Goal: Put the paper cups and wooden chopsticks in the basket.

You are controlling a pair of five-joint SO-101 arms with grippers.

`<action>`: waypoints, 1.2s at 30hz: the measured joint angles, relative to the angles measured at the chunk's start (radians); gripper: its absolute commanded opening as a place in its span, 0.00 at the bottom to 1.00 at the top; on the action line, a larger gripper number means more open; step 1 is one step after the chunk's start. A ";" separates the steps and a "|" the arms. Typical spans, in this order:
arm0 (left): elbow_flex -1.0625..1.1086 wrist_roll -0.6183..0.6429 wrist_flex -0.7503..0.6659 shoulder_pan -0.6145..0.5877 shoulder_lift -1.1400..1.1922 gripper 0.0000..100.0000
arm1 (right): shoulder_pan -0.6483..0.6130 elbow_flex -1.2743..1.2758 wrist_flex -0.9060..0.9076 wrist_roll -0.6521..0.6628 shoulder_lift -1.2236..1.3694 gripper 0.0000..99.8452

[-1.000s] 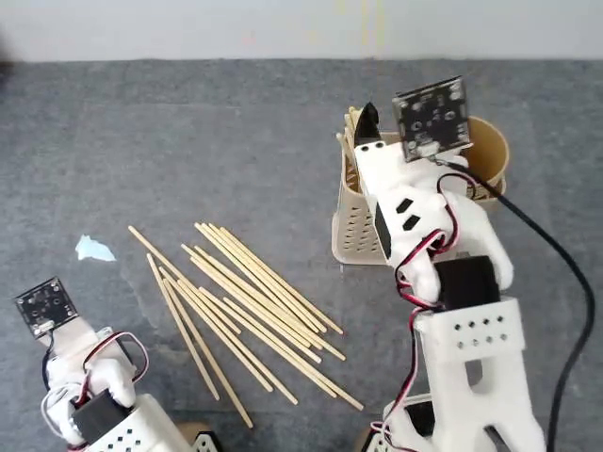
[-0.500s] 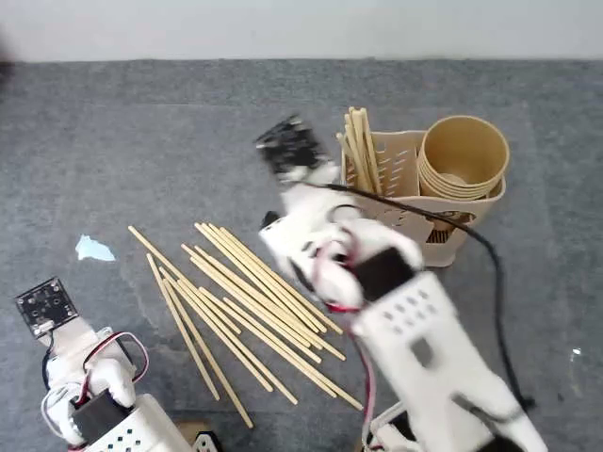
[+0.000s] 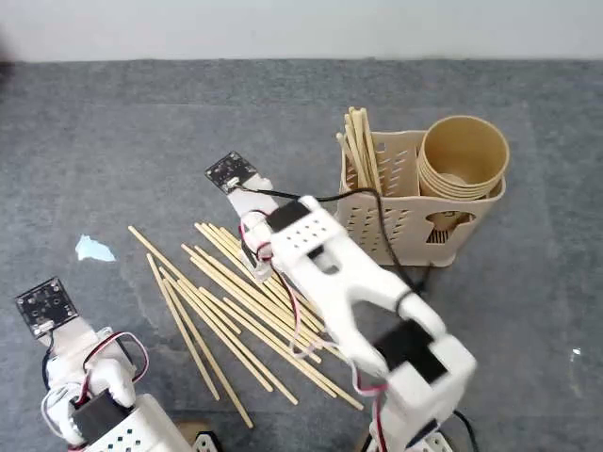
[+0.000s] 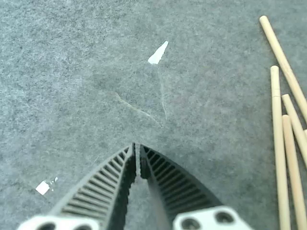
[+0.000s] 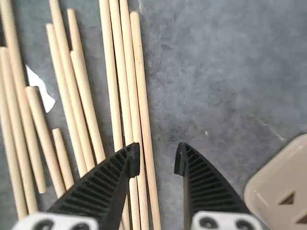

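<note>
Hovering: right gripper [image 5: 156, 160] parted above loose chopsticks [image 5: 122, 72] | left gripper [image 4: 136, 151] closed, empty | sticks likely light, stiff, roll-prone | pinch one mid-length

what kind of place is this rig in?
Probably a robot test bench, not a kitchen: a grey felt-like mat, two white servo arms, and staged loose chopsticks beside a basket holding paper cups.

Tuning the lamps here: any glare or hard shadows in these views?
High view: even light, no glare, faint shadows beside the chopsticks. Left wrist view: flat light, no glare on the fingers. Right wrist view: soft shadows between chopsticks, no glare.
</note>
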 measured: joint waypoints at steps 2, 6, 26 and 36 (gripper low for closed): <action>0.000 0.000 0.000 0.000 0.000 0.01 | 0.000 -0.071 0.057 0.000 0.057 0.22; 0.000 0.000 0.000 0.000 0.000 0.01 | -0.006 -0.187 0.166 0.000 0.137 0.21; 0.000 0.000 0.000 0.000 0.000 0.01 | -0.072 -0.261 0.176 -0.002 0.293 0.14; 0.000 0.000 0.000 0.000 0.000 0.01 | -0.028 -0.292 0.166 0.074 0.311 0.01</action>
